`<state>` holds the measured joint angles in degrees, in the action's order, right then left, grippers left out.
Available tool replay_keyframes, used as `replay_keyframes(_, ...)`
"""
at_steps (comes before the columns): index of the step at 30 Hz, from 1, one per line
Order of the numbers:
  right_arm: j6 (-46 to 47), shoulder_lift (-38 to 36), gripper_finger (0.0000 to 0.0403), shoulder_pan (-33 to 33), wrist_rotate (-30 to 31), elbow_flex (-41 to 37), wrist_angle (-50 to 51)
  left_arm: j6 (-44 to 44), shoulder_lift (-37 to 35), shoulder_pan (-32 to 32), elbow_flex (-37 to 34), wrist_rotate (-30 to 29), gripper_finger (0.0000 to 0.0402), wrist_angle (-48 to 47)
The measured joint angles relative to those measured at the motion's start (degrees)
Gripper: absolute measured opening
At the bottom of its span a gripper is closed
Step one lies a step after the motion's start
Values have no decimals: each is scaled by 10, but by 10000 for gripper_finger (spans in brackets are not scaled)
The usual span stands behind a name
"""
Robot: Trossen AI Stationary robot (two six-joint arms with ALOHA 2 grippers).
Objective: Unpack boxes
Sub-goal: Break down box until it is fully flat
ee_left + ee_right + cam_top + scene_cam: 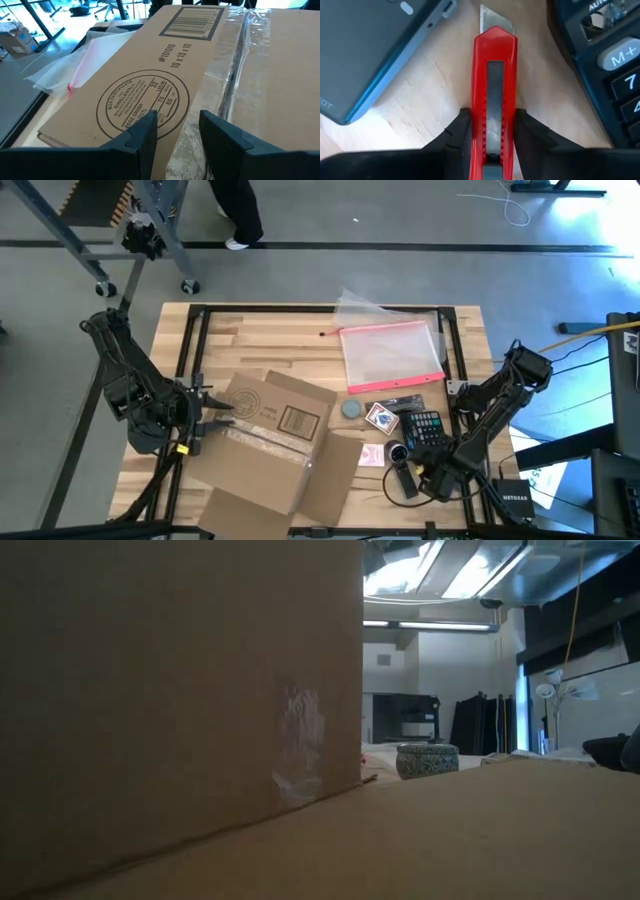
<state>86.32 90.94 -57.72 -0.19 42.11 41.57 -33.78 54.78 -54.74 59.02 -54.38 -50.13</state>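
Observation:
The brown cardboard box (270,442) lies on the wooden table, its taped seam (235,75) and printed round stamp (142,102) facing up. It fills much of the low view (180,690). My left gripper (207,416) stands open at the box's left edge, its fingers (142,142) just short of the stamp and tape; whether they touch the box cannot be told. My right gripper (420,470) points down near the table's front right, shut on a red utility knife (494,75) whose blade tip (492,20) is out. My right gripper pinches the red knife's handle by its two long sides (494,117) between the two fingers (460,132). They come from above, pointing down, and lie across the knife. The knife lies flat and level along the wooden tabletop, blade end away from the fingers.
A black calculator (425,427) and a grey-blue flat device (380,50) flank the knife. A card pack (381,418), a round tin (352,409) and a white card (372,455) lie beside the box. A clear pouch with pink edge (390,352) lies at the far right.

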Motion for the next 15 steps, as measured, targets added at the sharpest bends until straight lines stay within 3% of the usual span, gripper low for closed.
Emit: replay_keyframes(15, 17, 7, 104, 0, 8, 67, 55, -2, 0, 0, 0, 2, 140, 0)
